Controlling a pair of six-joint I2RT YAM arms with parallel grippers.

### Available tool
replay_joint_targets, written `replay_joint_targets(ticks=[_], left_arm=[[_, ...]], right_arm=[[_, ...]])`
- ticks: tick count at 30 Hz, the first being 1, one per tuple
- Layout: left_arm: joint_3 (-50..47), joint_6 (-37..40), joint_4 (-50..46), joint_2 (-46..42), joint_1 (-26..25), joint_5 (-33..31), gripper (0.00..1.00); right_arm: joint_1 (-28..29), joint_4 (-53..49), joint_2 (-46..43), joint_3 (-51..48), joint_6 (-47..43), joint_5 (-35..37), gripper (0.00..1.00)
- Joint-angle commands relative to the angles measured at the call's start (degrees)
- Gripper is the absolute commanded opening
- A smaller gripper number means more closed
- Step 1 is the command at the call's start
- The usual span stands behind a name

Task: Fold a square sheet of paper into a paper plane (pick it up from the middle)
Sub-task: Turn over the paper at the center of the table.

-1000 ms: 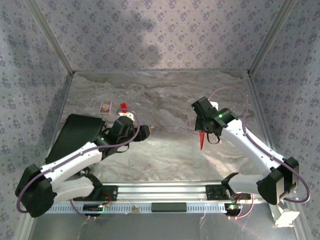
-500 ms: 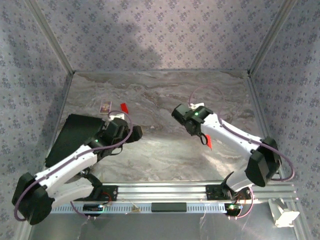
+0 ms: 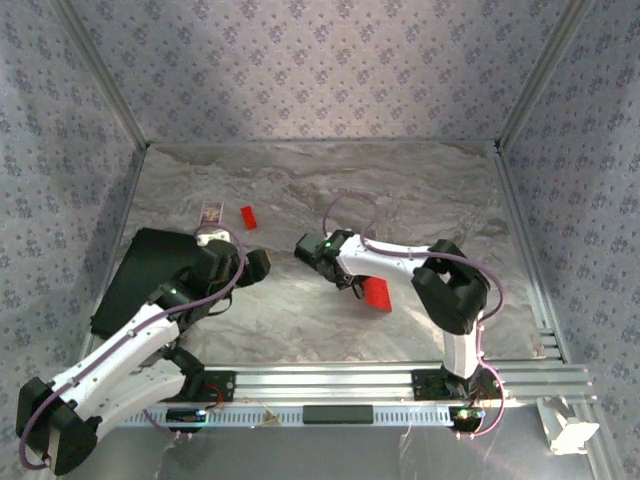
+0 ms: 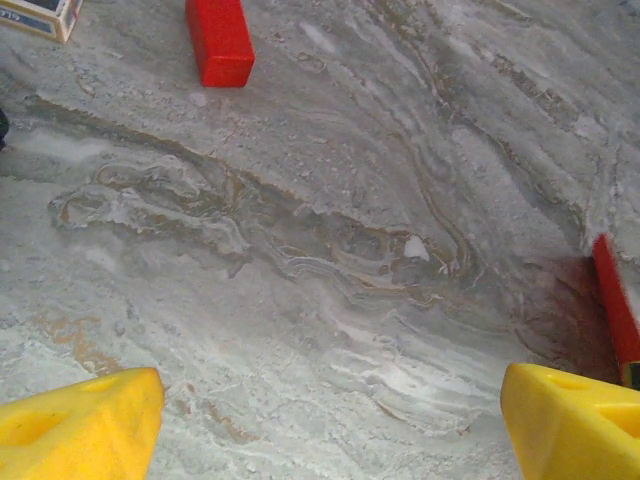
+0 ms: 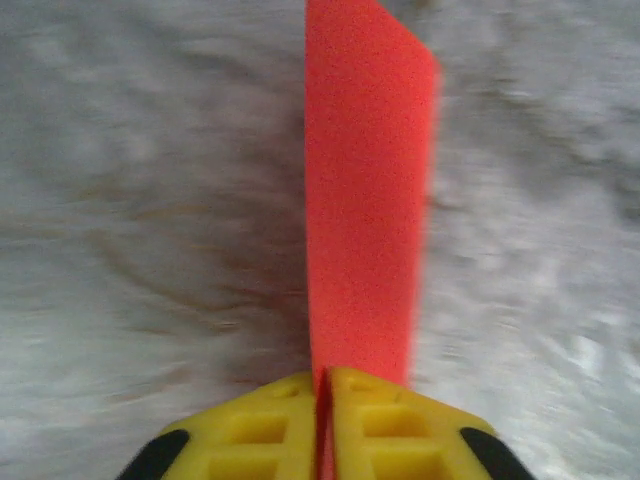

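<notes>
The paper plane (image 5: 365,180) is a narrow strip of bright red paper running away from my right gripper (image 5: 323,385), whose yellow fingers are shut on its near end. From above, the plane (image 3: 377,293) hangs low over the middle of the marble table, just below the right gripper (image 3: 352,278). My left gripper (image 3: 256,266) hovers to its left, open and holding nothing. Its yellow fingertips (image 4: 85,425) stand wide apart over bare table, and a red paper edge (image 4: 614,300) shows at the right of the left wrist view.
A small red block (image 3: 247,216) (image 4: 220,40) and a patterned card (image 3: 211,211) (image 4: 38,14) lie at the back left. A black pad (image 3: 140,275) lies on the left side of the table. Patterned walls close in the back and both sides.
My right arm has swung left and down across the table, carrying the red paper from right of centre to the middle. The left gripper has opened wider and drawn back slightly.
</notes>
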Motion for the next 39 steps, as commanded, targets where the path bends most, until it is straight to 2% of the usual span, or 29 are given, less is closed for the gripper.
replay_joint_targets(ticks=[1,4,6,8,10,16,21,24,28,36,39], left_arm=[[2.9,0.2,-2.9,-0.4,0.6,0.1,0.86],[3.1,-0.1,-3.9,-0.7,0.7,1.2,0.85],[2.7,0.1,-3.7,-0.6,0.8,2.8,0.83],[2.4,0.0,-3.3,-0.1,0.9,3.9,0.82],[2.2,-0.1,-1.8,1.0,1.0,5.6,0.81],[3.9,-0.4,4.1,9.3,1.1,14.8,0.76],[6.4,-0.5,8.0,17.7,1.1,22.2,0.71],[8.0,-0.9,10.1,22.0,0.3,25.5,0.69],[10.0,-1.1,11.2,25.5,-1.3,25.8,0.68],[12.5,-1.7,13.6,31.1,-3.7,27.0,0.65],[12.7,-2.9,16.9,33.5,-4.2,29.2,0.64]], right_arm=[[0.4,10.7,-1.7,-0.6,-1.6,-12.3,0.24],[-2.0,21.9,-7.9,-6.5,-1.6,-21.1,0.41],[-3.9,27.9,-12.7,-12.3,-1.6,-26.2,0.44],[-5.7,30.6,-16.9,-16.1,-1.2,-28.2,0.44],[-8.3,33.2,-20.7,-20.4,-1.5,-31.6,0.41],[-18.9,43.8,-30.1,-36.3,2.8,-44.6,0.26],[-25.3,46.7,-32.2,-42.4,2.5,-52.5,0.14],[-28.5,50.2,-31.0,-44.9,3.4,-57.2,0.13],[-30.4,53.1,-29.2,-46.4,3.6,-59.3,0.1],[-35.1,51.9,-26.8,-48.6,2.1,-60.7,0.08],[-36.3,50.5,-26.3,-49.5,2.6,-61.2,0.09]])
